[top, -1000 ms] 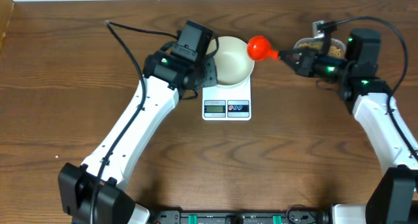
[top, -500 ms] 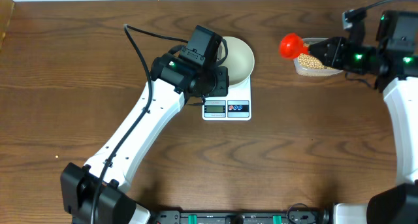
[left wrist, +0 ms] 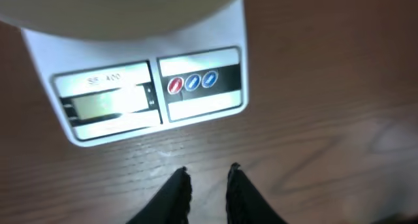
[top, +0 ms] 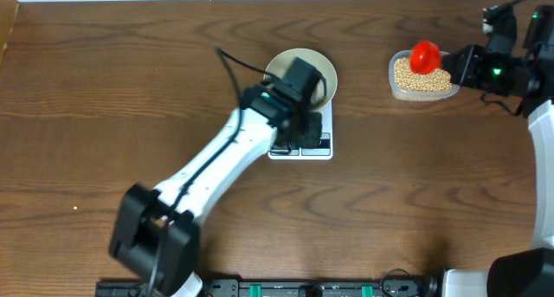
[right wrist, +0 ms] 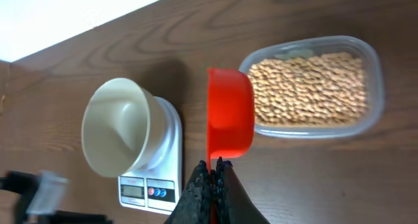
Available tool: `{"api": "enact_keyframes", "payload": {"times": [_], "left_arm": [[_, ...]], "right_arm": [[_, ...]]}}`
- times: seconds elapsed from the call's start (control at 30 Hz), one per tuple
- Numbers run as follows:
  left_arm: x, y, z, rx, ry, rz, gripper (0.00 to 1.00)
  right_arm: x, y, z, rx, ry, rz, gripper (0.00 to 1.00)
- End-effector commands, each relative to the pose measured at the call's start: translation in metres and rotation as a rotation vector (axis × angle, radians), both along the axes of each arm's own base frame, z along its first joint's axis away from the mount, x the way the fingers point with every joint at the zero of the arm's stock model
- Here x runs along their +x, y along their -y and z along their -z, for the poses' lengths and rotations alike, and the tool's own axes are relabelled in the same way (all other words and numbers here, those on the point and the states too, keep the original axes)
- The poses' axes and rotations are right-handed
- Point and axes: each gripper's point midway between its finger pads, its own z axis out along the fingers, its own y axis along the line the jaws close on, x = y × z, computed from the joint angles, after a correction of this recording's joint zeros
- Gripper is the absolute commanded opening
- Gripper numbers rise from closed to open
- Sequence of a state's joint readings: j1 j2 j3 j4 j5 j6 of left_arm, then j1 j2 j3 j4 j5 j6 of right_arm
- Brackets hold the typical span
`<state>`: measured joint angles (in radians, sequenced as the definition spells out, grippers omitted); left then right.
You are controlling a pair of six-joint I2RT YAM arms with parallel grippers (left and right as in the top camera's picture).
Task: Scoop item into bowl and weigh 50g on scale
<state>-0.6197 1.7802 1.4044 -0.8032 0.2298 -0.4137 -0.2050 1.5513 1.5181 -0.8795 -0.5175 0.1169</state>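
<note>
R gripper (right wrist: 212, 166) is clamped tight on the handle of the red scoop (right wrist: 230, 113), and the cup is held over the end of the clear tub (right wrist: 313, 130) nearest the scale (right wrist: 153, 188). The beans (right wrist: 307, 90) are all seen in that tub. None are seen in the bowl (right wrist: 121, 129), which sits on the scale, well apart from the tub.

L gripper (left wrist: 208, 185) is held low over the table (left wrist: 326, 152), above the scale's front panel. Its fingers are set w/ only a narrow gap and nothing is held between them. Display (left wrist: 108, 103) and round buttons (left wrist: 191, 82) lie below; the readout is too blurred to be read.

Step in hand is judged to be loading the scoop, w/ the L side prob. lined up for a button press.

- Scoop: the cup should be dipped mouth-first into the deep middle of the beans, not dragged along the wall, so the tub isn't shoved.
- Load: a modest amt is preferred, since 50 g is best approached in small adds.
- Carry: the cup should be levelled before it is lifted, to avoid spills over the bare table.
- Button: any press should be light and straight down, w/ the overhanging bowl left unnudged.
- Zero should be confirmed before anything is poured.
- L arm should be cleared from above the scale before the scoop is brought in.
</note>
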Motion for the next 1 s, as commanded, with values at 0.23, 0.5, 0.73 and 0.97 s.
{"api": "enact_keyframes", "payload": {"times": [0.23, 0.5, 0.73, 0.97], "left_arm": [[0.010, 0.007, 0.051, 0.163, 0.053, 0.036, 0.15], [0.022, 0.013, 0.077, 0.174, 0.062, 0.043, 0.10], [0.029, 0.004, 0.083, 0.227, 0.087, -0.001, 0.08], [0.035, 0.001, 0.086, 0.238, 0.118, -0.044, 0.08]], "right_arm": [[-0.004, 0.010, -0.002, -0.034, -0.005, 0.012, 0.01], [-0.009, 0.012, 0.003, -0.062, -0.029, 0.005, 0.01], [-0.012, 0.013, 0.006, -0.082, -0.039, -0.008, 0.01], [-0.013, 0.013, 0.007, -0.089, -0.038, -0.019, 0.01]]}}
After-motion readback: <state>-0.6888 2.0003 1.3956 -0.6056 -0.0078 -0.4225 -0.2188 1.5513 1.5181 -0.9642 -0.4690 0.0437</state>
